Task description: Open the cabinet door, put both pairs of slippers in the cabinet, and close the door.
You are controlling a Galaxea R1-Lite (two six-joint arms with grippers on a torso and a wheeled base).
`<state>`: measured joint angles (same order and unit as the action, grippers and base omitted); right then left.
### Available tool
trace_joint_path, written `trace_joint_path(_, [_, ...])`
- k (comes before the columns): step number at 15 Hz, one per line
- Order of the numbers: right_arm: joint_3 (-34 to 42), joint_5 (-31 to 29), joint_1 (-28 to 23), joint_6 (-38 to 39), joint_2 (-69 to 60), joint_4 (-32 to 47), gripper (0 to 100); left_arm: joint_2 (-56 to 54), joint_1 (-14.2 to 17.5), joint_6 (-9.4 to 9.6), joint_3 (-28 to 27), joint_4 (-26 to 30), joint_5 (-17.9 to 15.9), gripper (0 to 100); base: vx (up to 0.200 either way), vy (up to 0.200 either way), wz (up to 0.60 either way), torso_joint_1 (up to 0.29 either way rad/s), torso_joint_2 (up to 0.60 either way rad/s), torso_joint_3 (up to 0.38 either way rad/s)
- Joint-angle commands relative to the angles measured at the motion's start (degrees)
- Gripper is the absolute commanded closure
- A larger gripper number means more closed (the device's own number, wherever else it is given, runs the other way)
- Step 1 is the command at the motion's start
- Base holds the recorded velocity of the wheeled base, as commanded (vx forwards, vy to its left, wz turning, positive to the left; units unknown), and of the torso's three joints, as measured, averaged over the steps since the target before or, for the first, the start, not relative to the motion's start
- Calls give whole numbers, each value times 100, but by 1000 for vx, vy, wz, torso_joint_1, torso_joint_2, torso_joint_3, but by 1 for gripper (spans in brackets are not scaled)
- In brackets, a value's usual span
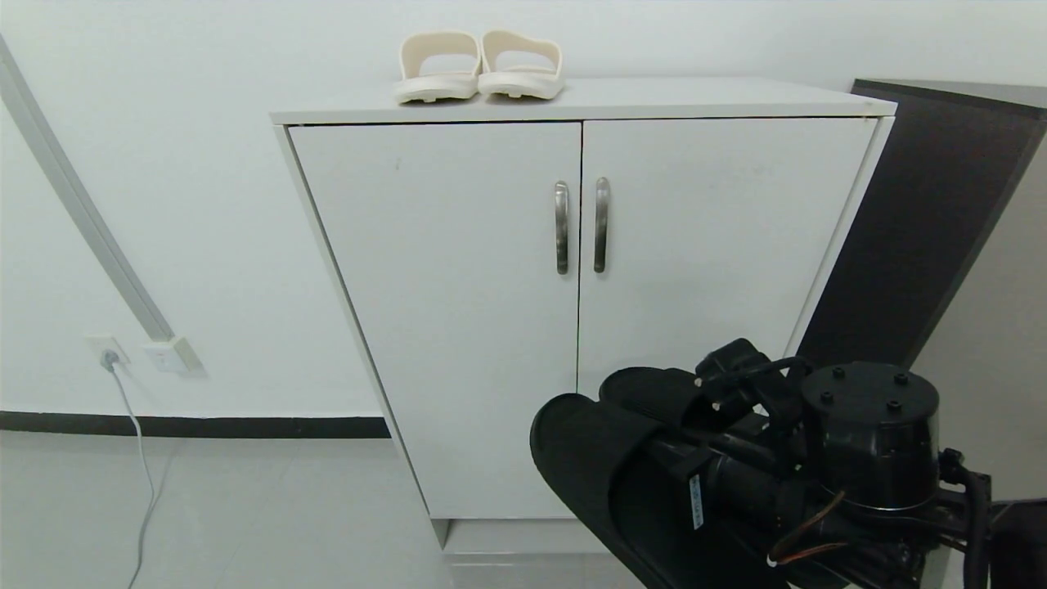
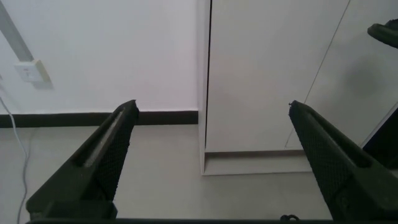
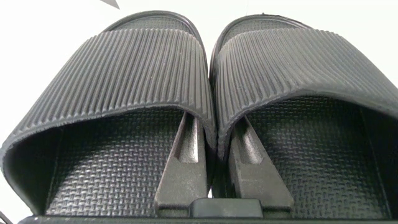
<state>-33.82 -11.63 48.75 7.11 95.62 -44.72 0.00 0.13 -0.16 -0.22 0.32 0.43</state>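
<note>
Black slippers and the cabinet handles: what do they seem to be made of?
Black slippers: probably soft rubber or foam with a matte finish, judging by the ribbed straps and diamond-textured footbeds. Cabinet handles: likely brushed metal, judging by their silvery sheen.

Bright, even light casts a thin soft shadow under the top of the cabinet (image 1: 458,327), whose sides splay wide-angle.

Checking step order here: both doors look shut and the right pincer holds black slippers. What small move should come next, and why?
Probably raise the open left pincer toward the left door's handle: both cabinet doors are shut, and the right pincer is clamped on the black slippers, so only the left is free.
</note>
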Motion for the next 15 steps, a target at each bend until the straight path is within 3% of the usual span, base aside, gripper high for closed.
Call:
trace_joint_path(1, [7,3,3,1,9,-2,100,0,4,-37,4,-5,1,0,0,0,0,0,0,0])
trace_joint_path(3, [7,-6,3,-8,0,-2,100,26,4,-116,-189,-164,-8,0,0,0,0,0,0,0])
trace_joint_path(5, [7,3,3,-52,9,-2,100,360,4,-397,-848,-23,-25,0,0,0,0,0,0,0])
trace_joint_path(6, [7,-6,3,-78,18,-2,100,624,-5,-388,-883,39,-51,0,0,0,0,0,0,0])
trace_joint_path(9, [15,-6,12,-87,62,-2,100,1230,-5,-380,-839,21,-869,0,0,0,0,0,0,0])
trace_joint_path(11, [86,3,20,-183,97,-11,100,1600,-5,-371,-857,-23,-1080,0,0,0,0,0,0,0])
trace_joint_path(12, [95,20,20,-245,132,-11,100,2065,-5,-380,-971,-155,-1370,0,0,0,0,0,0,0])
trace_joint_path(15, [95,47,38,-254,299,-134,100,3094,-57,-362,-998,-1007,-1625,0,0,0,0,0,0,0])
